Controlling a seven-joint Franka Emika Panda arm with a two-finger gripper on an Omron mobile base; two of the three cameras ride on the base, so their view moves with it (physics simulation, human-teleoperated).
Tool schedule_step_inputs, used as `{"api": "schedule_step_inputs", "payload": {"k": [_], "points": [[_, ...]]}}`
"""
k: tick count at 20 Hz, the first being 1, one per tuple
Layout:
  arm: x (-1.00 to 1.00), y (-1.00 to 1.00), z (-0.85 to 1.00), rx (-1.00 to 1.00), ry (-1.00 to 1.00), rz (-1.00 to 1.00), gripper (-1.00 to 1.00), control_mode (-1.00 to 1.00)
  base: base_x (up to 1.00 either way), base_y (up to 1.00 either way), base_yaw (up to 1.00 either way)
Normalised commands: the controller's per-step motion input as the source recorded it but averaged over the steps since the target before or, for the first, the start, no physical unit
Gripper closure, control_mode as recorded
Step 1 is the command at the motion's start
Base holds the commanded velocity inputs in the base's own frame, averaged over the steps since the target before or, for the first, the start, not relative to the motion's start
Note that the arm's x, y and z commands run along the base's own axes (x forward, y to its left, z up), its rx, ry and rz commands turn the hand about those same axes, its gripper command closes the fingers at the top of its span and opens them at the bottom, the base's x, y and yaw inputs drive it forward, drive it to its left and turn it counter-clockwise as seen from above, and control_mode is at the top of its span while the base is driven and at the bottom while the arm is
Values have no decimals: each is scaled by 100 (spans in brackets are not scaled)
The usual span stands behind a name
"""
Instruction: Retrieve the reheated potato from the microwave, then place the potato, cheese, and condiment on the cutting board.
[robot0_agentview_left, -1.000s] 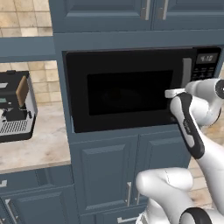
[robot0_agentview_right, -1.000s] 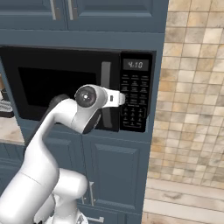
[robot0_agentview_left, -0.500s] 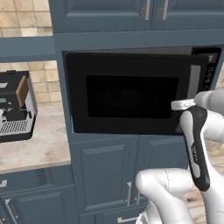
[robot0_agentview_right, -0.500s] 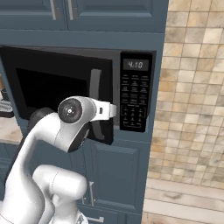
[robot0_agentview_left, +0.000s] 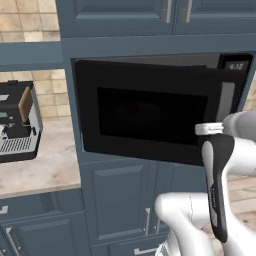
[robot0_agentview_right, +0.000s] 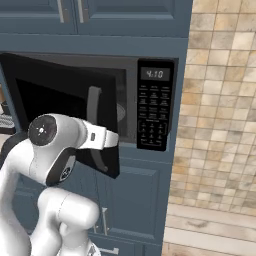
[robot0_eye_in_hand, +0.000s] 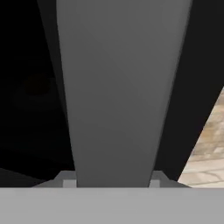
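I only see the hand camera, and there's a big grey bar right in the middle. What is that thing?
Observer: It is the upright grey door handle of the large black built-in microwave. The hand is closed around it.
Operator: Is the door open?
Observer: Partly. The dark glass door stands angled out at its right edge, hinged on the left.
Operator: Is the potato in there?
Observer: I cannot tell; the inside looks dark from both base views. The digital display reads 4:10.
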Motion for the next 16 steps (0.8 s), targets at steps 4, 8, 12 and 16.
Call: {"api": "schedule_step_inputs", "payload": {"k": [4, 8, 12, 16], "points": [[-75, 4, 10, -1, 8, -12, 100, -100, 0, 0, 0], [-80, 11, 3, -4, 1, -13, 100, -100, 0, 0, 0], [-83, 16, 1, -3, 0, -13, 100, -100, 0, 0, 0], [-76, 19, 1, -4, 0, -13, 100, -100, 0, 0, 0]]}}
